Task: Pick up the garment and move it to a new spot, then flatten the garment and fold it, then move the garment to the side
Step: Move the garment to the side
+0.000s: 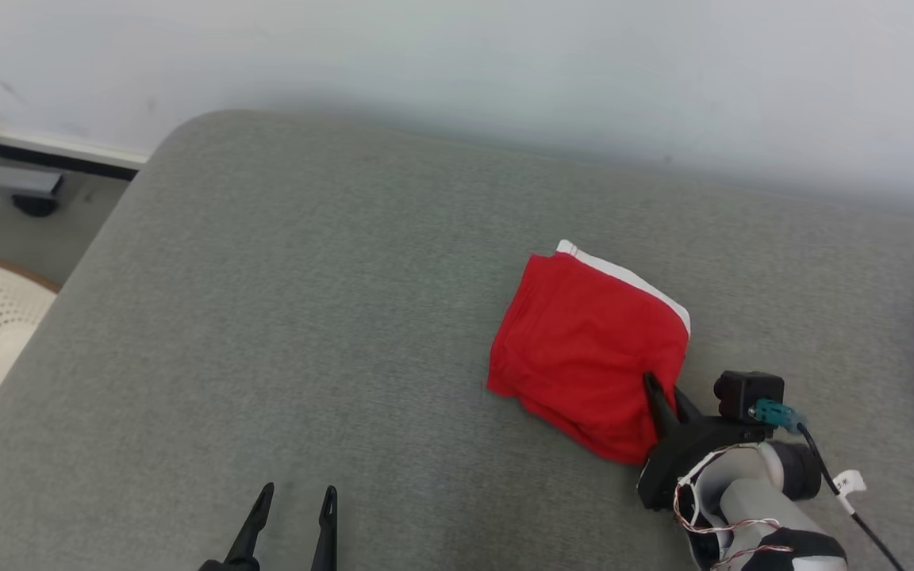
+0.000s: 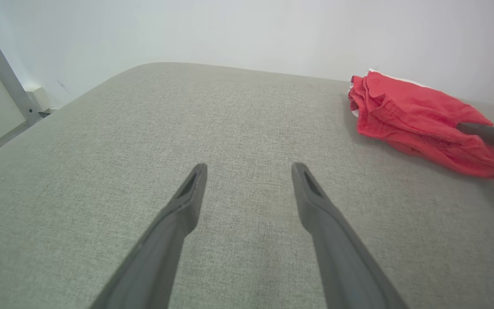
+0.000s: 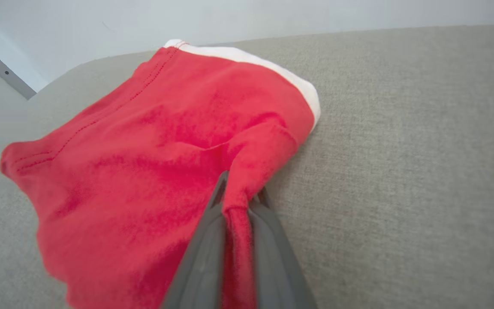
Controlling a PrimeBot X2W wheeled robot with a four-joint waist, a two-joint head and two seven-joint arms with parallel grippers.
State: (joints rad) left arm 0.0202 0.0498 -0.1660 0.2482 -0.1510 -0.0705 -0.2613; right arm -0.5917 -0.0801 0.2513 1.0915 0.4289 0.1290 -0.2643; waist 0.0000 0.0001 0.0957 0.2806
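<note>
L hand [image 1: 298, 492] nearest, fingers wide, empty, low over grey padded surface [image 1: 266, 317]. R hand [image 1: 663, 387] stretched fwd, fingers near-flat, pinched on near-right corner of folded red garment [image 1: 584, 341] lying mid-surface. Cloth prob light, soft, floppy; layers could slip apart, so best grip thru all plies

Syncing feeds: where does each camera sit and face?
Head view: from the head, down onto the grey cushion; left end effector lower left, right end effector at the red garment.
Left wrist view: along its open fingers, over bare cushion.
Right wrist view: along its fingers, shut on the garment.
All three share the garment.
</note>
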